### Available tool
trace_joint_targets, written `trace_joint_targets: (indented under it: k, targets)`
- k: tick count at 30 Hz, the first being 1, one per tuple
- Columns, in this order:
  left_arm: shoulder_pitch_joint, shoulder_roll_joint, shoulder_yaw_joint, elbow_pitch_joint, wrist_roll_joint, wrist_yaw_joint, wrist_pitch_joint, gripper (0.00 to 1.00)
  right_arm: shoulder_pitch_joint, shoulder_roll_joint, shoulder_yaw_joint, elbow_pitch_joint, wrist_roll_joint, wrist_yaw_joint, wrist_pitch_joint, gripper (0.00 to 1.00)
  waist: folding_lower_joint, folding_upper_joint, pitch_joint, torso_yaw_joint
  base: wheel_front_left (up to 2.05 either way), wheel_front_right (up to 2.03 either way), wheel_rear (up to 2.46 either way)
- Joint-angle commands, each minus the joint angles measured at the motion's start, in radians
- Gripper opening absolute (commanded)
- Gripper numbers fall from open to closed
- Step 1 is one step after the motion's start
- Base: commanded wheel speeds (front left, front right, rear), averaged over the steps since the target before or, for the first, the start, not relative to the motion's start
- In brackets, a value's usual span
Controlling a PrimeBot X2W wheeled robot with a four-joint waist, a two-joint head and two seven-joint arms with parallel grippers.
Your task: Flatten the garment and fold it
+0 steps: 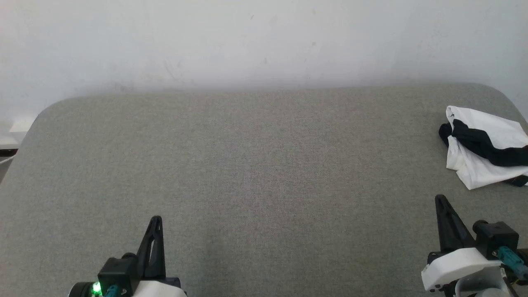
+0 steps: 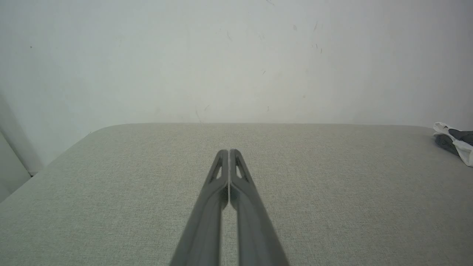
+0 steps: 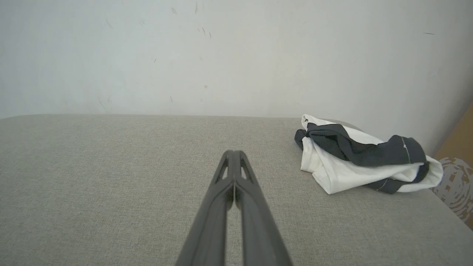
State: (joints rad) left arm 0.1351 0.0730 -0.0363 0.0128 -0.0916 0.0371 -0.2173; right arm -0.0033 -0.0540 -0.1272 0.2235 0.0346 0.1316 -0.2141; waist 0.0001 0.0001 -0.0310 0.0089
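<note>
The left jaws and right jaws are both clenched, empty. The garment [image 3: 343, 173] lies crumpled ahead and to the right of the right jaws, apart from them, by the table's [image 1: 264, 165] far right edge. Bare table stretches ahead of both.

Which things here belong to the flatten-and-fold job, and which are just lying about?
Job: garment, crumpled at the right end of the grey surface; left gripper, shut; right gripper, shut.
Just there: white wall; brown patterned thing beyond the surface's right edge.
</note>
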Motion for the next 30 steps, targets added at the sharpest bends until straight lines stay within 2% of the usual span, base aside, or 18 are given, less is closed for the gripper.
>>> trace_joint_targets:
  k: [1,30]
  targets:
    - [-0.022,-0.003,0.005,-0.002,0.012,-0.004,0.007,0.00,0.001,0.001,0.004,-0.009,-0.006,0.000,0.004,0.00,0.0000,-0.0001,0.000,0.000,0.00,0.00,0.00]
    - [-0.054,-0.009,0.014,-0.005,0.035,-0.013,0.066,0.00,0.001,0.002,0.039,-0.070,-0.014,0.000,0.063,0.00,-0.0001,-0.0001,0.009,-0.003,0.00,0.00,0.00]
